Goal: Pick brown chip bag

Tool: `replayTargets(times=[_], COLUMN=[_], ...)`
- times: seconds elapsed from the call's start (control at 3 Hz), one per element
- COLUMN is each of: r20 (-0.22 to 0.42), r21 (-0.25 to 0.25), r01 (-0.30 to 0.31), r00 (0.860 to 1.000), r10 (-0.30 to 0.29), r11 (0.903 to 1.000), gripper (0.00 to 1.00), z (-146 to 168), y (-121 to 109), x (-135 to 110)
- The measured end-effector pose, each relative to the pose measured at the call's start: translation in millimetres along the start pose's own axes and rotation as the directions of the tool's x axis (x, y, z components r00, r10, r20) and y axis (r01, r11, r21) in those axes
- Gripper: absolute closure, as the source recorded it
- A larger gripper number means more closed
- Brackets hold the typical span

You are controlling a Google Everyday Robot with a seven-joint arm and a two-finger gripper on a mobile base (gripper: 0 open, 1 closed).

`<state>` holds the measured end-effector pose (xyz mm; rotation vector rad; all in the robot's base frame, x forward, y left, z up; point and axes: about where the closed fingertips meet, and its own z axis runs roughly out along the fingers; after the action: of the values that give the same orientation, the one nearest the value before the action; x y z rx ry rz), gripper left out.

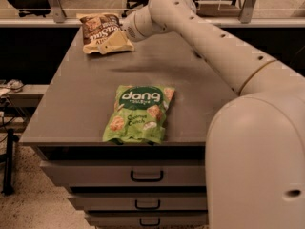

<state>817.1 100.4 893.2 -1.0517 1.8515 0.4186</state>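
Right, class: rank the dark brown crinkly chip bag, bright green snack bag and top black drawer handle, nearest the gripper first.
1. Brown chip bag, far left, at the gripper.
2. Green snack bag, front middle.
3. Top drawer handle, below the tabletop.

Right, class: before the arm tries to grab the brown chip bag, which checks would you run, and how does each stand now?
1. The brown chip bag is in view at the table's far left corner: ok.
2. The hand is over the bag's near right part: ok.
3. The hand is touching the bag: cannot tell.
4. The green bag lies well apart from the target: ok.
5. The bag is lifted off the table: not ok.
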Motion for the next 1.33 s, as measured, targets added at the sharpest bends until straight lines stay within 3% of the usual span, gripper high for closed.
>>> replayTargets(times=[0.67,1.0,1.33], r20=[-0.001,0.008,0.014], r21=[0.034,0.016,-0.001], r01=[-0.078,-0.099,-0.098], r00=[0.997,0.995,0.995], r10=[0.078,0.099,0.098], r11=[0.9964,0.995,0.9952], gripper=[0.0,0.15,0.39], z=[76,90,94], y=[-28,-30,-28], x=[8,7,3])
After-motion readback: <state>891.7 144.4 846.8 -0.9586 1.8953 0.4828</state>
